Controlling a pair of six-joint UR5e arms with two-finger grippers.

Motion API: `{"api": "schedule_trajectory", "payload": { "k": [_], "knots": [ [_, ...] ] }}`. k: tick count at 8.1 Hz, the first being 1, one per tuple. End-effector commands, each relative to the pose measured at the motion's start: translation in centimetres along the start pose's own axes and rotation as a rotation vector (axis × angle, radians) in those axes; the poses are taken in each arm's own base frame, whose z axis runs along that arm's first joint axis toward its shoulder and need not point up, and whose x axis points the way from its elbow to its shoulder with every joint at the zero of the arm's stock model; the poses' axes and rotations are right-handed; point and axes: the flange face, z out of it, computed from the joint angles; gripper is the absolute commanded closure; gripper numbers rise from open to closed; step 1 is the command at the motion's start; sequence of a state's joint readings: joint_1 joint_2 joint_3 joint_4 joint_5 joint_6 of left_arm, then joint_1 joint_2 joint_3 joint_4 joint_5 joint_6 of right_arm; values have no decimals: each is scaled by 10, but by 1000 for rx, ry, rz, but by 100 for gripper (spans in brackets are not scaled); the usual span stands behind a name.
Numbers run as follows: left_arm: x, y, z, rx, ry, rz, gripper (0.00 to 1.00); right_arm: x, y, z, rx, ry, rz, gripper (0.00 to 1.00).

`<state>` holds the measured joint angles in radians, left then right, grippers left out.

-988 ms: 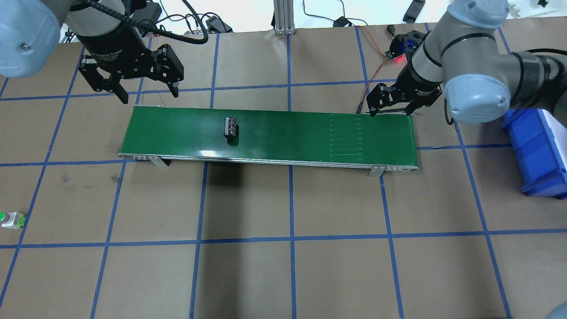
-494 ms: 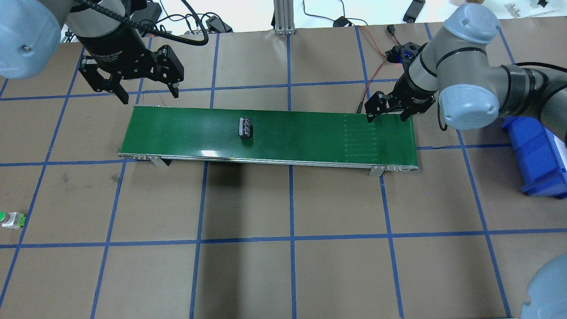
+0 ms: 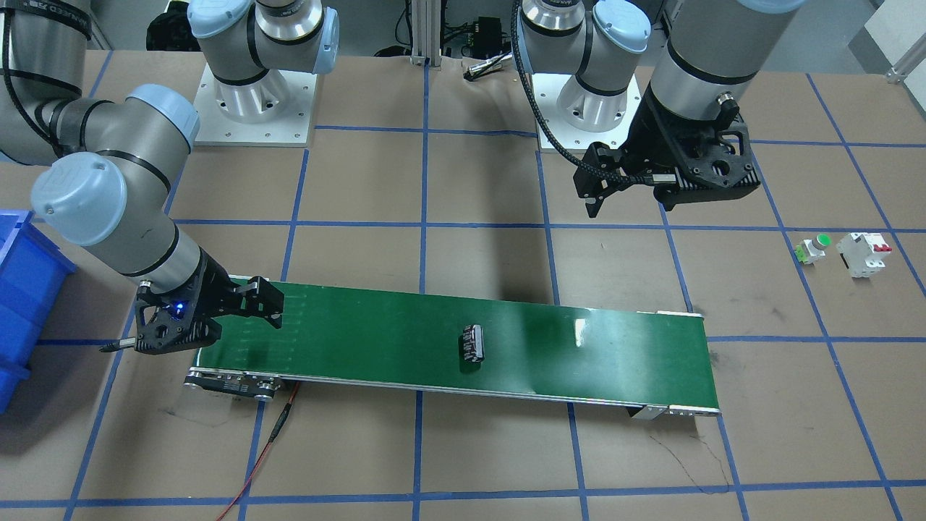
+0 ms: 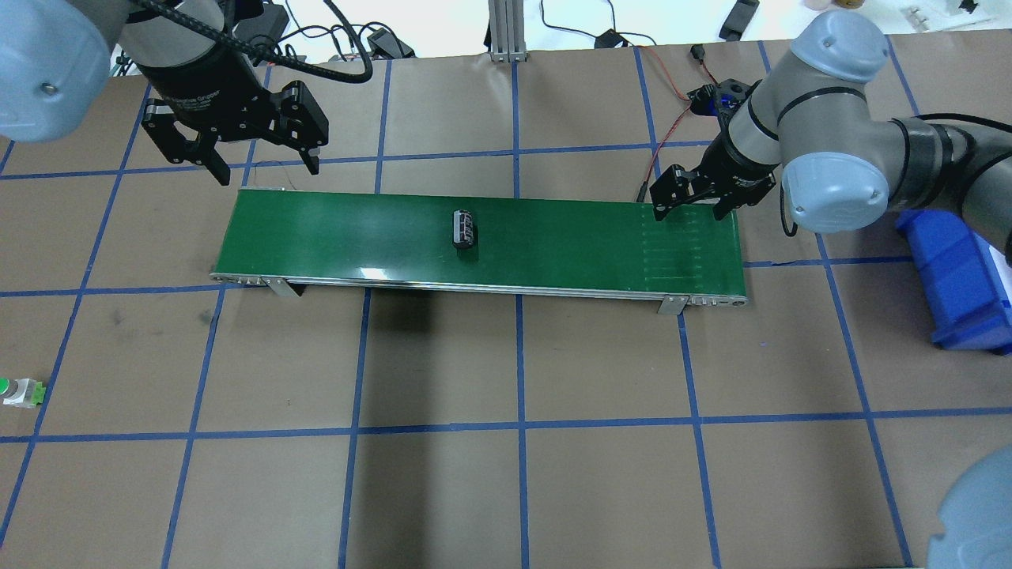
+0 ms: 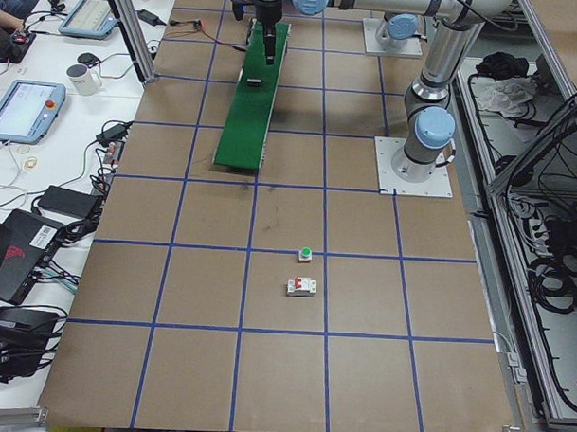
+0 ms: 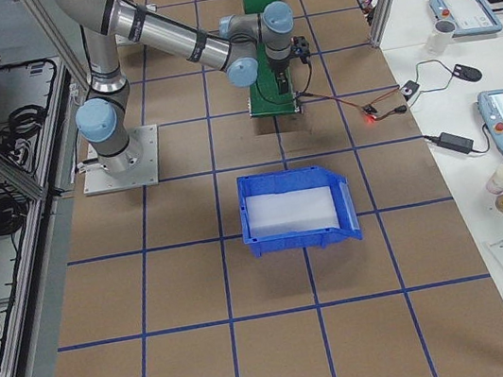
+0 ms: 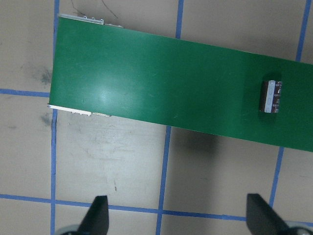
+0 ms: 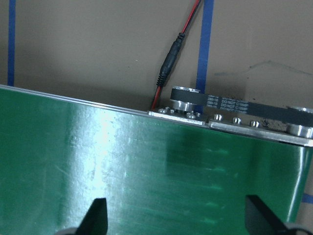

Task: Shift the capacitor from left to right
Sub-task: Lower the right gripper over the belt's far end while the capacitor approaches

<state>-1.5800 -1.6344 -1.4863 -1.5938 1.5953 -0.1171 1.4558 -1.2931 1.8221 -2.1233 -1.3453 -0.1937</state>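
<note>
The capacitor (image 4: 464, 228), a small black cylinder with whitish stripes, lies on its side near the middle of the green conveyor belt (image 4: 553, 237). It also shows in the front view (image 3: 474, 342) and at the right of the left wrist view (image 7: 271, 97). My left gripper (image 4: 265, 167) is open and empty, above the table behind the belt's left end. My right gripper (image 4: 690, 209) is open and empty, low over the belt's right end at its far edge. The right wrist view shows only belt between its fingertips (image 8: 98, 213).
A blue bin (image 4: 961, 269) stands on the table past the belt's right end. A green-capped push button (image 3: 814, 248) and a white breaker with red switches (image 3: 863, 253) sit far out on my left side. A red-black cable (image 8: 168, 68) runs by the belt's roller.
The capacitor has travelled to the right along the belt. My right gripper has shifted slightly over the belt's right end. My left gripper has stayed put.
</note>
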Motion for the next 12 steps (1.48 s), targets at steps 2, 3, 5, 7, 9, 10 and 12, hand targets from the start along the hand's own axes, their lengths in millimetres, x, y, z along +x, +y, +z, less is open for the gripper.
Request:
{"api": "schedule_trajectory", "payload": {
  "k": [2,3,5,7,9,10,12],
  "knots": [
    [0,-4,-2,34,4,-3,0,0,-1,0,2,0,3,0],
    [0,-4,-2,34,4,-3,0,0,-1,0,7,1,0,1],
    [0,-4,-3,36,4,-3,0,0,-1,-1,7,1,2,1],
    [0,-4,-3,36,4,-3,0,0,-1,-1,8,2,3,0],
    [0,-4,-3,36,4,-3,0,0,-1,-1,8,2,5,0],
    [0,-4,-3,36,4,-5,0,-1,-2,-2,10,0,4,0],
    [0,-4,-3,37,4,-3,0,-2,-5,-1,27,3,0,0]
  ]
}}
